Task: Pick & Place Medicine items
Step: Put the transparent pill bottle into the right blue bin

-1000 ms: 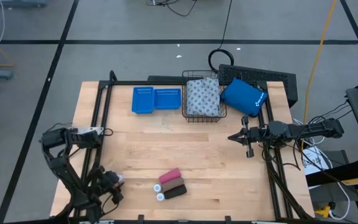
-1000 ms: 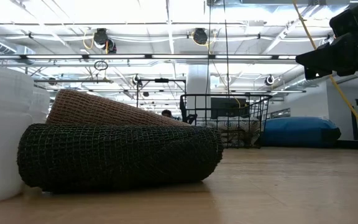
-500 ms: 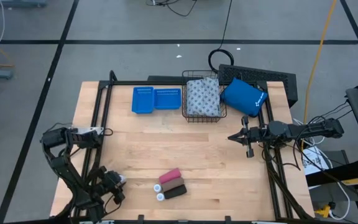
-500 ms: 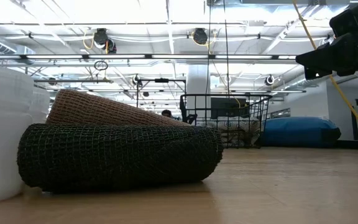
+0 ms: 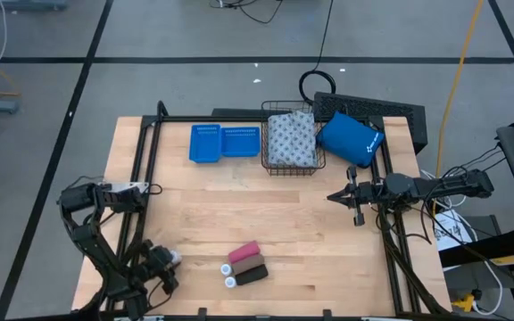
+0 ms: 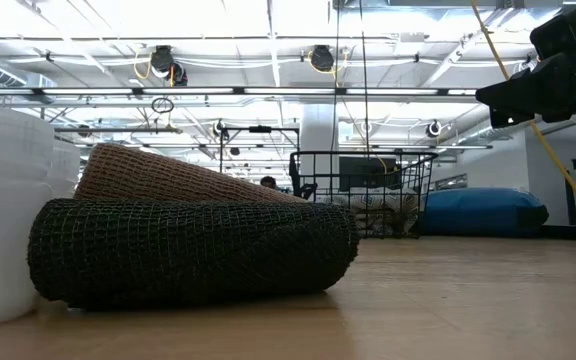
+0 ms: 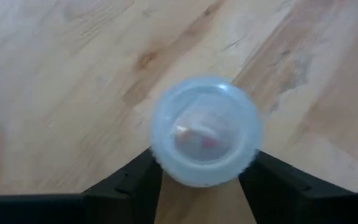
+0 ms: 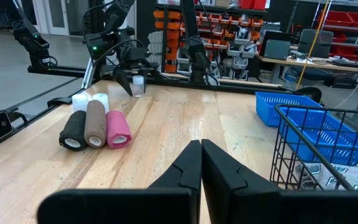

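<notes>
A: Wooden table [image 5: 203, 209] under both arms, and behind it a workshop hall with shelves. At the far edge stand two blue trays [image 5: 224, 143], a wire basket [image 5: 291, 166] and a blue pouch [image 5: 350, 139].

B: Where are the medicine items?

A: The patterned soft pack [image 5: 291, 139] lies inside the basket. Near the front edge the pink roll [image 5: 244, 253] and the dark roll [image 5: 252, 274] lie side by side; the right wrist view shows a tan roll [image 8: 95, 122] between them. Two white bottles [image 5: 228, 275] stand just beside them.

B: And the grippers?

A: The left gripper [image 7: 201, 180] is at the front left corner, its fingers clamped on a small white bottle [image 7: 205, 130] above the wood. The right gripper [image 5: 335, 197] waits at the right side, fingers pressed together, holding nothing.
</notes>
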### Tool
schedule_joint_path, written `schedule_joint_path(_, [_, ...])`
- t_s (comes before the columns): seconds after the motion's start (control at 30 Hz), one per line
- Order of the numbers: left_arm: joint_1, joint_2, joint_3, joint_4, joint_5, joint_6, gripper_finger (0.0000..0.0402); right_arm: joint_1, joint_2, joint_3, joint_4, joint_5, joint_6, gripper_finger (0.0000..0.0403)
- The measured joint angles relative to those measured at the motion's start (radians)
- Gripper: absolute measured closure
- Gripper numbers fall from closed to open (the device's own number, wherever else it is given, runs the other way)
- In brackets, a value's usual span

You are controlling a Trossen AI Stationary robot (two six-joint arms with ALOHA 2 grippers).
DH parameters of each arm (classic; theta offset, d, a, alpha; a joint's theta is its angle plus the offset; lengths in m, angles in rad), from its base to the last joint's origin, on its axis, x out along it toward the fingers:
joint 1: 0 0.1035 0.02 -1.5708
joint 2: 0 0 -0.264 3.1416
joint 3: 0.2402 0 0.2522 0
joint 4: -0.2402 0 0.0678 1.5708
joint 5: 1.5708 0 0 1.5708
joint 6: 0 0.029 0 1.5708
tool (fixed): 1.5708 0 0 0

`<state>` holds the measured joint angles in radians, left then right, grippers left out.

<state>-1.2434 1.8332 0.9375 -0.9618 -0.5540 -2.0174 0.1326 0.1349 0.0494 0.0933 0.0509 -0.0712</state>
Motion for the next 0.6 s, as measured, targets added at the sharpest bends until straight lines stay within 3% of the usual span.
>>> schedule_joint_path(0.2, [0.002, 0.000, 0.000, -0.002, -0.072, 0.024, 0.0264, 0.000, 0.000, 0.000, 0.000, 0.000, 0.000, 0.0403])
schedule_joint_path(0.4, [0.046, 0.000, 0.000, -0.005, -0.093, 0.026, 0.0252, 0.000, 0.000, 0.000, 0.000, 0.000, 0.000, 0.0403])
schedule_joint_path(0.6, [0.210, -0.017, 0.000, -0.009, -0.170, 0.154, 0.0247, 0.000, 0.000, 0.000, 0.000, 0.000, 0.000, 0.0403])
